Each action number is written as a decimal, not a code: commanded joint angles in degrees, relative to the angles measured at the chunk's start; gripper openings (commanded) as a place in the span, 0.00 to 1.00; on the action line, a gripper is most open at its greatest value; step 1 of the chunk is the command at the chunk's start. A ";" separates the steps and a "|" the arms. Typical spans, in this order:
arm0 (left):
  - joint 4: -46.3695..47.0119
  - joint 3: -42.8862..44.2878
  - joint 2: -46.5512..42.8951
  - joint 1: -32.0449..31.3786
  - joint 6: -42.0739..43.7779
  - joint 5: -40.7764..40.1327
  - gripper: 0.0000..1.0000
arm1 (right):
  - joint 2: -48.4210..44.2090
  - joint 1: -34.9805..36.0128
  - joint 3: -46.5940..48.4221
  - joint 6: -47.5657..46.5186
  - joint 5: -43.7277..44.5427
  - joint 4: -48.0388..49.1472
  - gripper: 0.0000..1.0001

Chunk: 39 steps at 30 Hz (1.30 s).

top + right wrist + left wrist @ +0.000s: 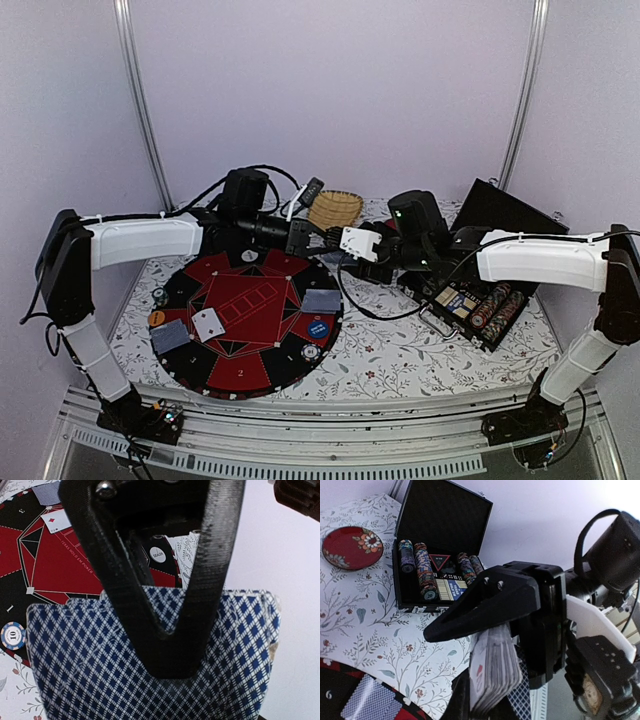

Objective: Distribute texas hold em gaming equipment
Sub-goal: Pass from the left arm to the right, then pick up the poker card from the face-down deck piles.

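Observation:
My left gripper [316,240] is raised over the far rim of the round red-and-black poker mat [250,375], shut on a thick deck of cards [497,675] seen edge-on between its black fingers [470,610]. My right gripper [340,244] meets it from the right. Its fingers [125,590] are closed into a V with the tips [170,665] against a blue diamond-backed card [75,670] of that deck. On the mat lie two blue-backed cards [170,335] [320,300], a face-up card [208,323], a blue chip [318,327] and a white chip [311,351].
An open black case [480,305] with rows of chips stands at the right, also in the left wrist view [440,575]. A straw basket [335,208] sits at the back. A red plate [352,547] lies to the left of the case. An orange chip [157,318] lies by the mat's left edge. A dealer button [157,554] is on the mat.

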 commanded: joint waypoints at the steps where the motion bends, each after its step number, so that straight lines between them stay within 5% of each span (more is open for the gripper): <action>1: -2.06 0.36 -2.05 -0.22 1.50 -0.18 0.20 | -0.65 -0.22 0.11 0.15 1.60 -0.11 0.57; 6: -6.68 1.28 -3.86 0.31 4.29 -6.99 0.30 | -1.16 -0.26 -0.59 0.59 1.55 0.62 0.55; 19: -7.64 1.25 -5.71 1.88 4.18 -6.62 0.34 | -1.59 -0.36 -0.98 1.01 1.24 1.32 0.54; 28: -3.48 -0.60 -6.75 0.98 3.42 -5.16 0.67 | -1.61 -0.84 -0.92 1.53 -0.07 1.68 0.54; 39: -2.83 2.57 -0.40 -0.21 0.93 -6.86 0.60 | -1.69 -0.89 -0.29 1.80 -1.41 1.89 0.54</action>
